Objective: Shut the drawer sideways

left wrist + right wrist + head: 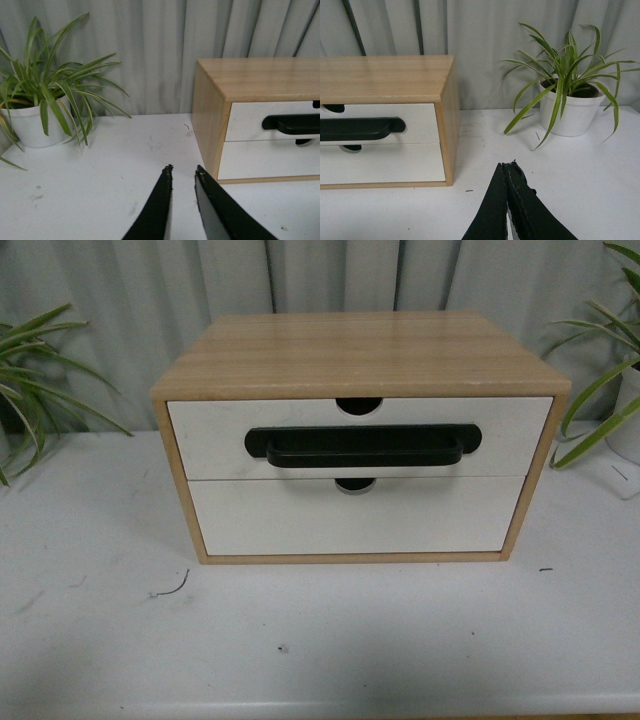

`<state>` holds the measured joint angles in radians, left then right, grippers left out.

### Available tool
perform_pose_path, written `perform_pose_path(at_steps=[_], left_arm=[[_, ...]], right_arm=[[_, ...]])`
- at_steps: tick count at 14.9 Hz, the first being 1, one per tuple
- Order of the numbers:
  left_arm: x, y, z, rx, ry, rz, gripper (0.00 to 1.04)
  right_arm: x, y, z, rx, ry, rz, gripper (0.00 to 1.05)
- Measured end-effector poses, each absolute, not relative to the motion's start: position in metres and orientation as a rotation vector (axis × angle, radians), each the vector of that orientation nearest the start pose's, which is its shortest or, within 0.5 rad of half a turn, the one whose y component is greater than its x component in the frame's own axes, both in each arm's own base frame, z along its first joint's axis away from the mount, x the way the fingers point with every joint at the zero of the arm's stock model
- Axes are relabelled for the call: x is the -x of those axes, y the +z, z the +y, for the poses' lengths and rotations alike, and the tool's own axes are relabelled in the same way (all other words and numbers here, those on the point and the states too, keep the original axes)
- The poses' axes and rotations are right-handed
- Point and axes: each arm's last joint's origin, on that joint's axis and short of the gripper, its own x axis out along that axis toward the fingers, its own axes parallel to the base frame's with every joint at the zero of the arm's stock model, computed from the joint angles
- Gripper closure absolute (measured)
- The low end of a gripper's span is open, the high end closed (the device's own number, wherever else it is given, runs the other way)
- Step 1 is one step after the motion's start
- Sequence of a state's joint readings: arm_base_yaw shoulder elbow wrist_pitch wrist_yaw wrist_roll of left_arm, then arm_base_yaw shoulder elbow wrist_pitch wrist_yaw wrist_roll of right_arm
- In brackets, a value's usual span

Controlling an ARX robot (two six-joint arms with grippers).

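- The drawer (pixel 215 440) is the upper of two in a light wood cabinet (pixel 360 350) on the white table (pixel 100 640).
- Its white front lies level with the cabinet's front edge, and no wood inner side shows.
- A long black bar handle (pixel 362 446) runs across the front below a half-round notch (pixel 358 405).
- A plain white drawer front (pixel 355 520) sits directly beneath it in the cabinet.
- The left hand (pixel 184 168) hangs over the table near the cabinet's left front corner, touching nothing, its fingers released with a narrow gap between them.
- The right hand (pixel 507 164) is off the cabinet's right side, clenched tip to tip on nothing.
- A potted spider plant stands to each side of the cabinet: left plant (pixel 30 125), right plant (pixel 572 112).
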<state>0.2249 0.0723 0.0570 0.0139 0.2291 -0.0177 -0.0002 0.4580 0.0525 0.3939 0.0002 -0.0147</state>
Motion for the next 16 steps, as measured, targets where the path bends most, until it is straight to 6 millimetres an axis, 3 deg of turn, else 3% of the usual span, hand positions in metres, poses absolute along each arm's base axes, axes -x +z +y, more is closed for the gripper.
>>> perform_pose_path(at_steps=[1, 2, 10, 11, 16], left_arm=[[-0.097, 0.172, 0.007, 0.013, 0.021, -0.013, 1.03], [-0.098, 0.167, 0.000, 0.011, 0.003, -0.001, 1.03], [-0.098, 0.167, 0.000, 0.011, 0.002, 0.001, 1.03], [-0.098, 0.167, 0.000, 0.011, 0.002, 0.001, 1.03], [-0.098, 0.167, 0.000, 0.011, 0.002, 0.000, 1.03]], right_arm=[[-0.122, 0.174, 0.000, 0.015, -0.001, -0.018, 1.03], [-0.117, 0.172, 0.000, 0.014, -0.002, -0.023, 1.03], [-0.101, 0.164, 0.000, 0.014, 0.001, 0.043, 1.03], [-0.097, 0.168, 0.000, 0.014, -0.001, -0.018, 1.03], [-0.097, 0.167, 0.000, 0.014, 0.000, -0.007, 1.03]])
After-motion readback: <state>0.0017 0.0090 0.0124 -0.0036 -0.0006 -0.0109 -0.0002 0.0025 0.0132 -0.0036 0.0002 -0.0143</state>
